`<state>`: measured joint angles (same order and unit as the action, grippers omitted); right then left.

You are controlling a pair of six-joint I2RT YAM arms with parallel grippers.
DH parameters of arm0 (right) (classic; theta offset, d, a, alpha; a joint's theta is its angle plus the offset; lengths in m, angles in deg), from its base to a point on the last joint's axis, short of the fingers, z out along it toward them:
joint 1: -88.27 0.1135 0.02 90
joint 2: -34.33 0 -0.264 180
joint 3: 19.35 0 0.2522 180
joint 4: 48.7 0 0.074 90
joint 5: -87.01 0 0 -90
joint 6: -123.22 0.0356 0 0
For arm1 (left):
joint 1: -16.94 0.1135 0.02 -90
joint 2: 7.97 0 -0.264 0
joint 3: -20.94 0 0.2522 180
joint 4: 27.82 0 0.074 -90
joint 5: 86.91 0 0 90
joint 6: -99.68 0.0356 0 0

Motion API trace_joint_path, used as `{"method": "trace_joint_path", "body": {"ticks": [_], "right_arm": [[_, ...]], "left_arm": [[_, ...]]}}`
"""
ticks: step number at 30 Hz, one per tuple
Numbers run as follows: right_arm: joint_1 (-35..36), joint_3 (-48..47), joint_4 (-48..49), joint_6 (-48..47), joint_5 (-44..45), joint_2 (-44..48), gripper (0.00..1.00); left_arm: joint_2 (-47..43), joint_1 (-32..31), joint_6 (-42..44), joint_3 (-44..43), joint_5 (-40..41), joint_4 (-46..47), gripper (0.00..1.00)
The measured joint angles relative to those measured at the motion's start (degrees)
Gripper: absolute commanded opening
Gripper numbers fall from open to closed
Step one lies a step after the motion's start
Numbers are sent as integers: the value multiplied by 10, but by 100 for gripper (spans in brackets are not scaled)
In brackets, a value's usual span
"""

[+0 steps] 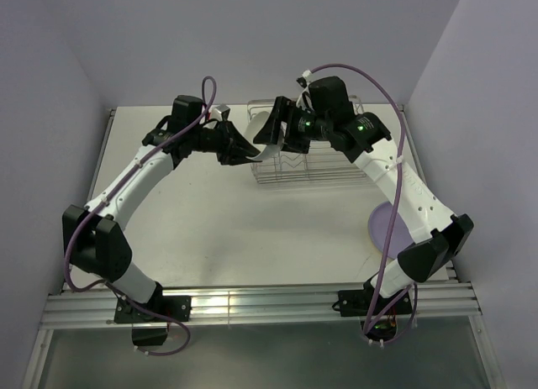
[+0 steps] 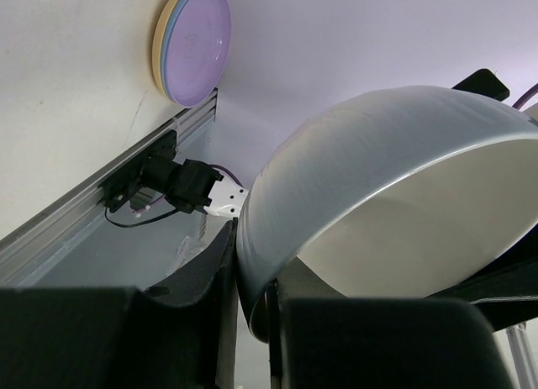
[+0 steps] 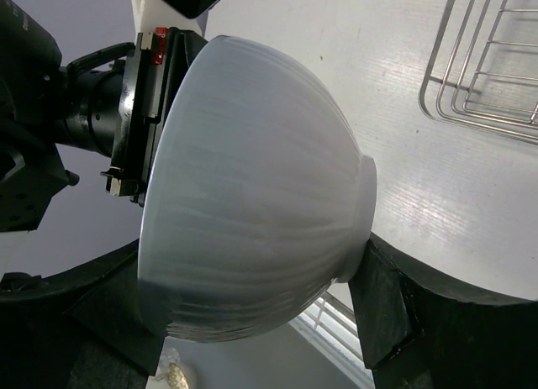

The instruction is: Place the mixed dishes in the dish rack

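Hanging above the worktop (image 1: 227, 221) at its far middle, the small round white bowl (image 3: 252, 204) sits tipped on its side between the two hands, just off the left end of the rectangular silver wire dish rack (image 1: 328, 162). The left hand (image 2: 252, 297) is clenched on the bowl's rim, one finger inside and one outside the wall. The right hand (image 3: 252, 313) has its fingers spread wide on either side of the bowl. One finger lies against the bowl's foot and the other sits down by the rim. Whether this hand is pressing on the bowl I cannot tell. In the right wrist view a corner of the rack shows on the right, apart from the bowl. Well away, on the near right of the worktop beside the right arm, lies a stack of three round plates (image 2: 193, 44), the lavender purple one on top, a blue one under it and an orange-yellow one at the bottom.
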<state>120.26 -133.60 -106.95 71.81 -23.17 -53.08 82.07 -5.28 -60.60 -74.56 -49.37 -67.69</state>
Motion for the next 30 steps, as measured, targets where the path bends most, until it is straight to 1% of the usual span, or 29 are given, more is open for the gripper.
{"method": "trace_joint_path", "body": {"ticks": [1, 2, 4, 5, 7, 8, 10, 11, 12, 13, 14, 15, 17, 23, 27, 30], "right_arm": [[-1, 2, 2, 1, 1, 1, 0], [-3, 5, 4, 2, 3, 2, 0], [-7, 8, 3, 2, 6, 2, 0], [-9, 12, 3, 2, 8, 2, 0], [-13, 19, 4, 2, 10, 2, 0], [-15, 23, 6, 2, 11, 2, 0], [-20, 33, 9, -2, 11, 3, 0], [-23, 38, 8, -3, 11, 4, 0], [-28, 42, 8, -4, 10, 4, 0], [-32, 46, 8, -5, 10, 4, 0], [-37, 49, 9, -5, 10, 4, 0], [-41, 52, 10, -5, 10, 4, 0], [-50, 54, 13, -6, 7, 5, 0], [-70, 54, 14, -7, 7, 5, 0], [-85, 52, 2, -19, 20, 4, 0], [-98, 20, -39, -49, 74, -14, 0]], "left_arm": [[3, -2, -3, 0, 0, 2, 2], [7, -3, -6, 0, 0, 6, 8], [16, -5, -10, -1, 0, 11, 10], [21, -7, -13, -3, 0, 13, 15], [31, -9, -16, -4, -2, 17, 21], [37, -9, -19, -5, -2, 19, 31], [45, -10, -28, -5, -4, 20, 47], [49, -10, -31, -6, -5, 20, 63], [53, -10, -33, -7, -6, 19, 72], [57, -10, -38, -10, -7, 17, 77], [60, -9, -40, -13, -7, 16, 85], [63, -9, -42, -17, -6, 15, 89], [68, -8, -43, -21, -3, 14, 94], [75, -8, -40, -33, -3, 6, 98], [84, -3, -11, -58, 19, -54, 98], [91, 5, 21, -74, 45, -118, 97]]}}
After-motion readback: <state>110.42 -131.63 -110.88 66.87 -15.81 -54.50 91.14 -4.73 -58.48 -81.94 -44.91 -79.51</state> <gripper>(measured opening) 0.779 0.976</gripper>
